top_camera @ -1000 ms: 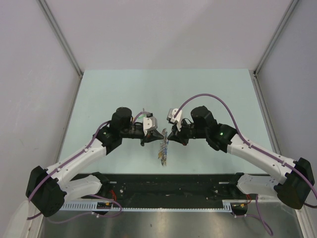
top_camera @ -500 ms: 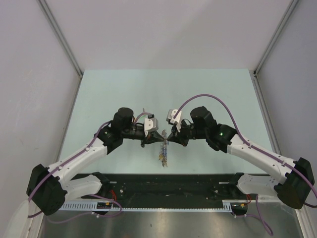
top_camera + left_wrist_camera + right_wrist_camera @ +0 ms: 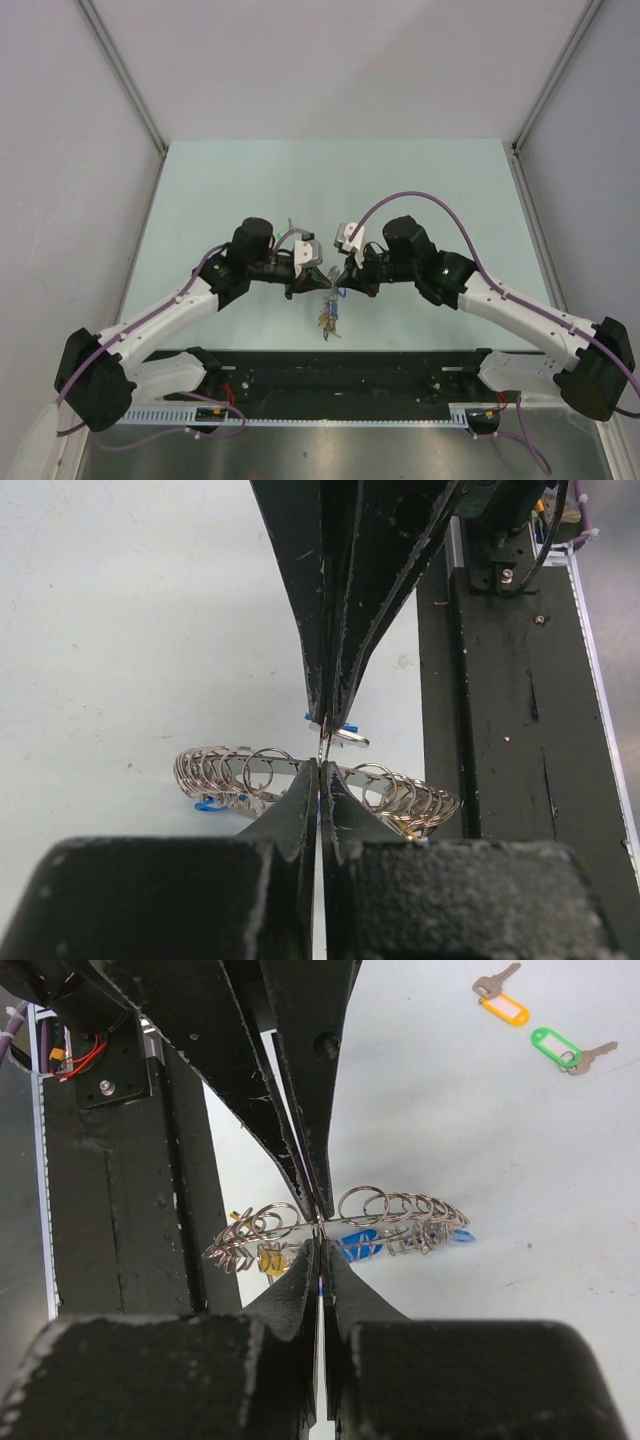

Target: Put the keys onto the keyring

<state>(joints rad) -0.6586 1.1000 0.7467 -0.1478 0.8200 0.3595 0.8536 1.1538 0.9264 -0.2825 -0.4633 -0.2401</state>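
Note:
The keyring [image 3: 327, 312], a grey ring fringed with small rings and yellow and blue tags, hangs between my two grippers above the table. My left gripper [image 3: 318, 278] is shut on the ring's band; this shows in the left wrist view [image 3: 320, 767]. My right gripper [image 3: 338, 278] faces it tip to tip and is shut on a small silver key with a blue tag [image 3: 348, 739], pressed against the ring [image 3: 400, 1210]. The orange-tagged key [image 3: 500, 1005] and the green-tagged key [image 3: 555, 1045] lie on the table beyond, side by side.
A black rail [image 3: 340, 370] runs along the near edge of the pale green table [image 3: 450, 190]. Grey walls stand on three sides.
Both grippers have shifted slightly. The ring still hangs between them, in about the same place.

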